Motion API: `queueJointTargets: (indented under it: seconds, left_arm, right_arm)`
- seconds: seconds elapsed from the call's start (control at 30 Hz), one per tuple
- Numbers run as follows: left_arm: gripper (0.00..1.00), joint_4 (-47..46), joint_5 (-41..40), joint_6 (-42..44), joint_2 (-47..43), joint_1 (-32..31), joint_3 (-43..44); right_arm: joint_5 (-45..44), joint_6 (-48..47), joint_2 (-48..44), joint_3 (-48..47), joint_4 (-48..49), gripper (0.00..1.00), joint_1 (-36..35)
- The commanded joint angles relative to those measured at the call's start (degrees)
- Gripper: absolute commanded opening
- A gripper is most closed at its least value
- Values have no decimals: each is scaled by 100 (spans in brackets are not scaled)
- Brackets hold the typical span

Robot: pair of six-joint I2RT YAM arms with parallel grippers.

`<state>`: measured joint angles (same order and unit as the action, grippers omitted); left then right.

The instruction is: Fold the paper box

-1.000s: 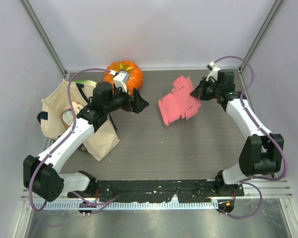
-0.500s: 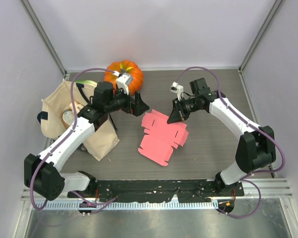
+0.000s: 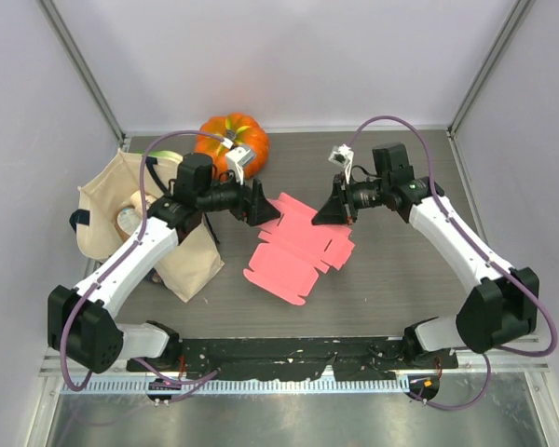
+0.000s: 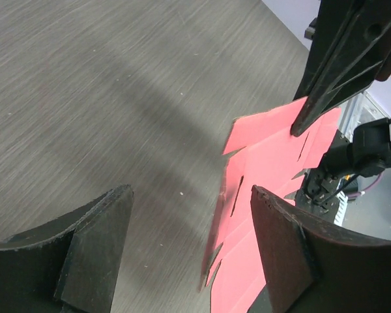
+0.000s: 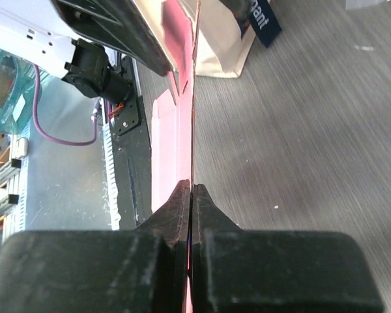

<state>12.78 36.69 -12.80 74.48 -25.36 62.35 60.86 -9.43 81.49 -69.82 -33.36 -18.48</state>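
Note:
The paper box [image 3: 298,246] is a flat pink-red sheet with tabs and slots, held tilted over the middle of the table. My right gripper [image 3: 330,215] is shut on its far right edge. In the right wrist view the sheet [image 5: 167,130] runs edge-on out of the pinched right gripper [image 5: 191,189]. My left gripper [image 3: 263,207] stands open at the sheet's far left corner. In the left wrist view the sheet's edge [image 4: 274,150] reaches in between the spread fingers [image 4: 280,248] of the left gripper [image 4: 192,190], and I see no contact.
An orange pumpkin [image 3: 231,140] sits at the back, just behind the left wrist. A beige tote bag [image 3: 121,216] lies at the left under the left arm, with its corner in the right wrist view [image 5: 229,39]. A black rail [image 3: 289,352] edges the table's near side.
My right gripper has carried the sheet from the back right to the table's middle. The left gripper has shifted slightly toward the sheet, so the sheet's corner now sits between its jaws.

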Motion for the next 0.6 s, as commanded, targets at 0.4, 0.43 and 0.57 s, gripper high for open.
queueJointTargets:
  seconds: [0.4,0.43,0.57]
  left_arm:
    - [0,-767,1560,-434,-135,23,67]
    - [0,-768,1622,-434,-153,32,76]
    - [0,-864,1894,-487,-179,23,50]
  right_arm:
    - [40,934,-609,426,1552,47,46]
    - [66,934,-600,443,1691,50,38]
    - [224,926,-503,338,1746,55,37]
